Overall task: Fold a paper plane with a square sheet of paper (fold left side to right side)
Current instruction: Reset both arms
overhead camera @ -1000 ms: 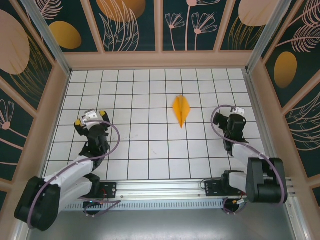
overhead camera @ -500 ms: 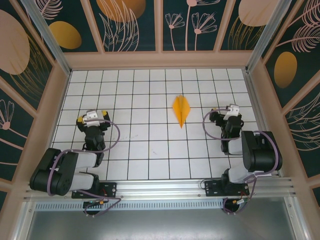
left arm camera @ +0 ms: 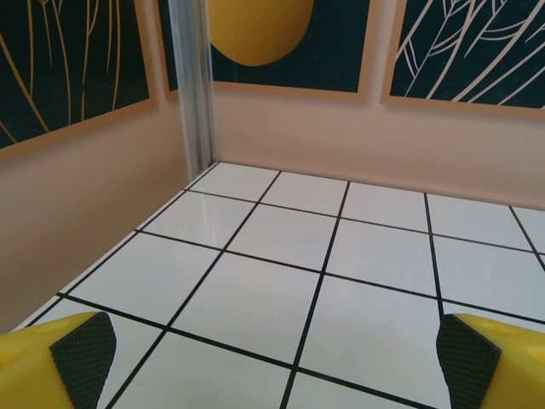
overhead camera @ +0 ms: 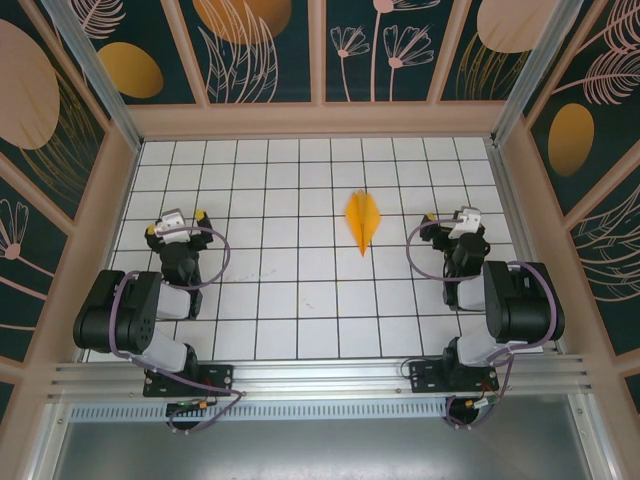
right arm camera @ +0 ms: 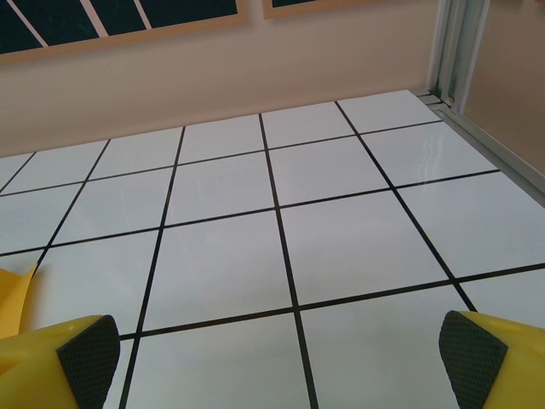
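The square sheet of paper lies folded as a narrow orange paper plane (overhead camera: 362, 220) on the white tiled floor (overhead camera: 300, 290), right of centre, its point toward the near edge. In the right wrist view an orange edge of the paper plane (right arm camera: 12, 300) shows at the far left. My left gripper (overhead camera: 177, 222) hovers at the left side, open, with bare tiles between its fingers (left arm camera: 272, 362). My right gripper (overhead camera: 455, 216) sits to the right of the plane, about two tiles away, open and holding nothing (right arm camera: 279, 362). Both arms are folded back near their bases.
Peach walls (overhead camera: 320, 120) with dark leaf panels enclose the floor on three sides. A metal corner post (left arm camera: 194, 85) stands ahead of the left gripper and another post (right arm camera: 456, 51) ahead of the right. A rail (overhead camera: 320, 378) runs along the near edge.
Both arms have folded back toward their bases, the right one first, the left one still settling with its gripper drifting slightly left. The paper plane has stayed put.
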`<action>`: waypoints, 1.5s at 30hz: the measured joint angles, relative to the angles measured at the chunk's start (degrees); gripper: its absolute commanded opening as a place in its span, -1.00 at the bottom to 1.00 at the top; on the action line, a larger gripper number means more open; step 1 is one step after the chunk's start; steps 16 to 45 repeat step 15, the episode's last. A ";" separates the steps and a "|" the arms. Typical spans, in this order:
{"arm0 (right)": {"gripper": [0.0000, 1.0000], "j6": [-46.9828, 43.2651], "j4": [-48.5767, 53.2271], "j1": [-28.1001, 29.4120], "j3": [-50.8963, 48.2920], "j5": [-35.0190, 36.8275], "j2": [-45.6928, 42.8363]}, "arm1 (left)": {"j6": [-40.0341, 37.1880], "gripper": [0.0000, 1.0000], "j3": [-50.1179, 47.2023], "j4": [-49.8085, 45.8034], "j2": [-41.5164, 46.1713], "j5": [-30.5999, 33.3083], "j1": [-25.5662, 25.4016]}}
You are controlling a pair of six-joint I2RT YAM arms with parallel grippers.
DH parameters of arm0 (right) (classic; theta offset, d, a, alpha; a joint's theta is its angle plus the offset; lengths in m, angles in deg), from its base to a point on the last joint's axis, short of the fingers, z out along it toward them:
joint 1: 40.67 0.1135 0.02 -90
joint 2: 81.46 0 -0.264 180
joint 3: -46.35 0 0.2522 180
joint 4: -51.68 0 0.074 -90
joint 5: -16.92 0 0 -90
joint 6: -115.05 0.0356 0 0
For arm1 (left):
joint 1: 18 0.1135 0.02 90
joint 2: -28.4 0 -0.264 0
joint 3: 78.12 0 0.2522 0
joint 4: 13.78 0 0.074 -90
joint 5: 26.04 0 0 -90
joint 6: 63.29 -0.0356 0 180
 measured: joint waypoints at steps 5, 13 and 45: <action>0.98 0.00 0.00 0.02 0.00 -0.07 0.00 | 0.59 0.97 0.00 -0.81 0.00 -0.44 0.04; 0.98 0.00 0.00 0.02 0.00 -0.24 0.00 | 0.61 0.97 0.00 -1.33 0.00 -0.44 0.04; 0.98 -0.02 0.00 0.02 0.00 -0.24 0.00 | 0.61 0.97 0.00 -1.33 0.00 -0.44 0.04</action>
